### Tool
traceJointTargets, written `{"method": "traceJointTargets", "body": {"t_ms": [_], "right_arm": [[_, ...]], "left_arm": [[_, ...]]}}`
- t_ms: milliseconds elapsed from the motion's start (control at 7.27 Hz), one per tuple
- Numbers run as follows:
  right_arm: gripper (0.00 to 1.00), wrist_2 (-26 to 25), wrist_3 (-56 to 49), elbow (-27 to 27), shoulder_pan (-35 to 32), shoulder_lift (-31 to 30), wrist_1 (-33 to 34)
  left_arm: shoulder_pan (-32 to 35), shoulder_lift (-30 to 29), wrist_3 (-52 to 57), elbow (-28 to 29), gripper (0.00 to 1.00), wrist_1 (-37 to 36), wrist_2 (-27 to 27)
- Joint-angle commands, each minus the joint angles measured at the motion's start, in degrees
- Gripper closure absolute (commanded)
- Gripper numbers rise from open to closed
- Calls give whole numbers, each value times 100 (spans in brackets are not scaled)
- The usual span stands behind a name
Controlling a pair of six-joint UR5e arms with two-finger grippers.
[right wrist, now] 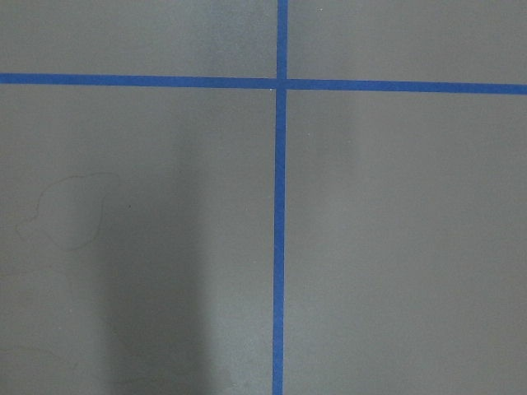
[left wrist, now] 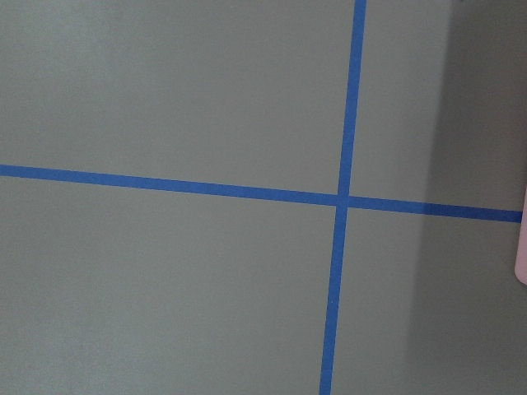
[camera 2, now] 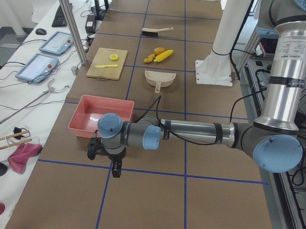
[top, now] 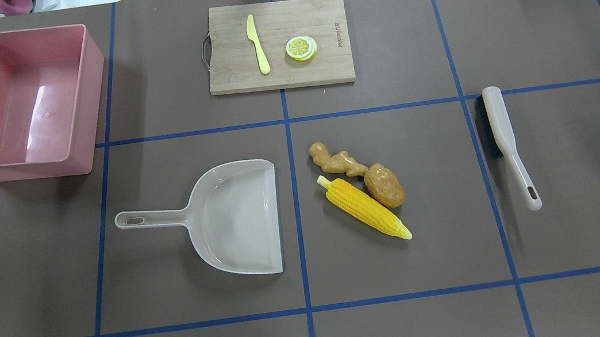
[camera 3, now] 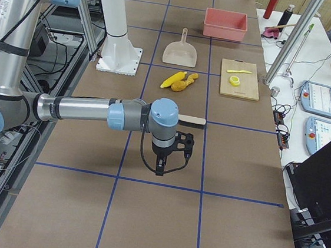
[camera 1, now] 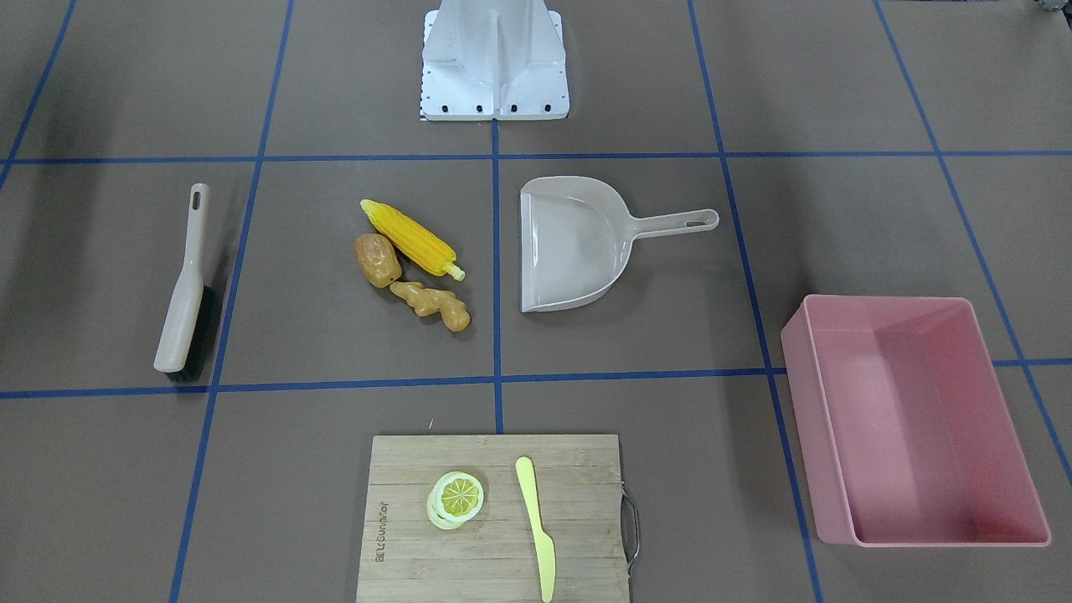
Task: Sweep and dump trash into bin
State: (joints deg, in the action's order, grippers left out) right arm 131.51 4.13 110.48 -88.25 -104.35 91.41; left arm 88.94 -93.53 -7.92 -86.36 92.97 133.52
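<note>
Yellow corn cob [top: 366, 209]: ribbed toy with a pale stub at its far end. It lies slantwise on the table [top: 576, 242], just right of the centre tape line.
Potato [top: 384, 185]: brown, oval, speckled. It touches the corn's right side.
Ginger root [top: 337, 162]: tan and knobbly, on the far side of the other two. Its near end meets the potato.
Bin [top: 22, 171]: pink tub with rounded corners, glossy inside, with nothing in it. It stands at the far left, well apart from the toy foods.
Dustpan [top: 237, 217]: beige, mouth facing the corn from just left of the centre line, handle pointing left.
Brush [top: 505, 141]: beige with dark bristles, on the right, handle toward the near side.
Cutting board [top: 322, 70]: wood, far centre, bearing a lemon slice [top: 300, 48] and a pale yellow knife [top: 258, 46].
Left gripper [camera 2: 108, 161]: seen only from the left end of the table, hanging over tape beside the bin. Whether it is spread or pressed together cannot be told.
Right gripper [camera 3: 171, 157]: seen only from the right end, hanging near the brush. Its state cannot be told either.
Wrist cameras: only table and blue tape. The left one also catches a pink edge.
</note>
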Motion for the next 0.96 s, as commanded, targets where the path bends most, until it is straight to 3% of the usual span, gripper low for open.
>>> {"method": "traceJointTargets", "body": {"t_ms": [0, 825], "right_arm": [[0, 6, 0, -1, 1, 2, 8], [0, 6, -18, 200, 18, -129, -80]], "left_arm": [[0, 62, -16, -178, 2, -7, 25], [0, 89, -25, -171, 2, -7, 8]]}}
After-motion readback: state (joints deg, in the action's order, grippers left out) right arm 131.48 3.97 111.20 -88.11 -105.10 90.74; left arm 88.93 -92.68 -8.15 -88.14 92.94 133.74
